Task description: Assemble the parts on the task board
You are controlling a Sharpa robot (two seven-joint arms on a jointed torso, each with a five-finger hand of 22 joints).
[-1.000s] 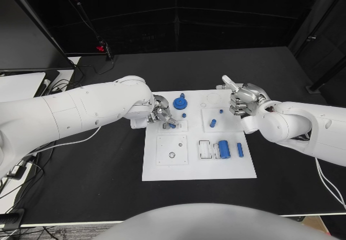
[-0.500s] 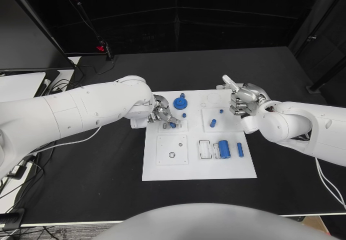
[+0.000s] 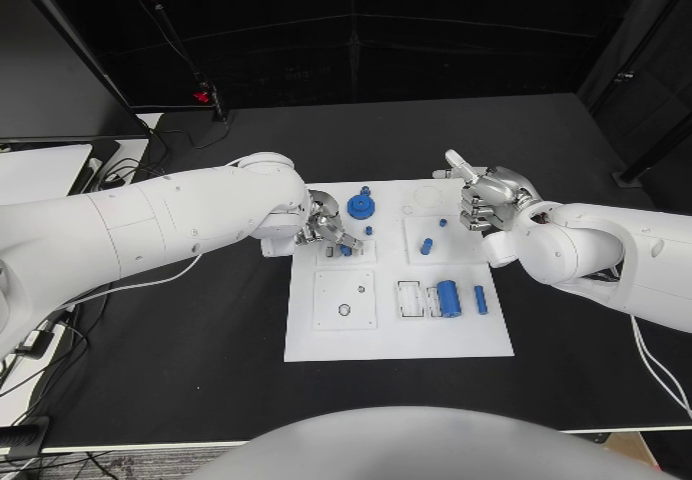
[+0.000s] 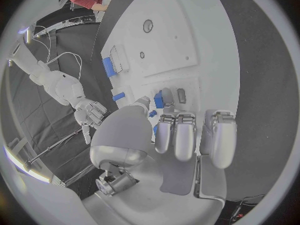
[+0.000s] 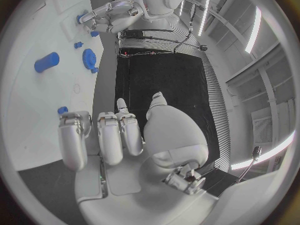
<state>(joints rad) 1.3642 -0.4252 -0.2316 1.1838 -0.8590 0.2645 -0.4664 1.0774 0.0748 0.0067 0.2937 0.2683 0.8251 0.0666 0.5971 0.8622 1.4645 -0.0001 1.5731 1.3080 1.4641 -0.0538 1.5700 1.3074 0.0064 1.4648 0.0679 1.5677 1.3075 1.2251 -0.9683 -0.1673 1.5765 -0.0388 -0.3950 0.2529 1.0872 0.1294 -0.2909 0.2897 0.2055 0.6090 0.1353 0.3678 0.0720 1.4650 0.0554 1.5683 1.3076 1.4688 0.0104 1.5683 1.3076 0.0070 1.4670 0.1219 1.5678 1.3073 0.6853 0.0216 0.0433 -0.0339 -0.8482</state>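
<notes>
Seen from the head camera, nearest: white board (image 3: 397, 335) flat on the black counter (image 3: 173, 380), its near strip bare; mid-board, a blue cylinder (image 3: 447, 298) lying just right of an empty holder and a thin blue pin (image 3: 480, 300) just beside it, with a white square plate (image 3: 345, 299) to their left; further back, a short blue peg (image 3: 427, 245) near the board's middle; at the board's left edge, left hand (image 3: 323, 228) low over the board, fingers (image 4: 175, 135) curled down beside a small blue part (image 3: 345, 251); cannot tell whether gripping it or merely touching; beyond the fingertips, a blue gear (image 3: 359, 208) on the far left of the board, a small blue stud (image 3: 366, 189) just behind it; at the board's far right corner, right hand (image 3: 488, 203) raised above the edge, fingers (image 5: 110, 137) curled in, empty.
</notes>
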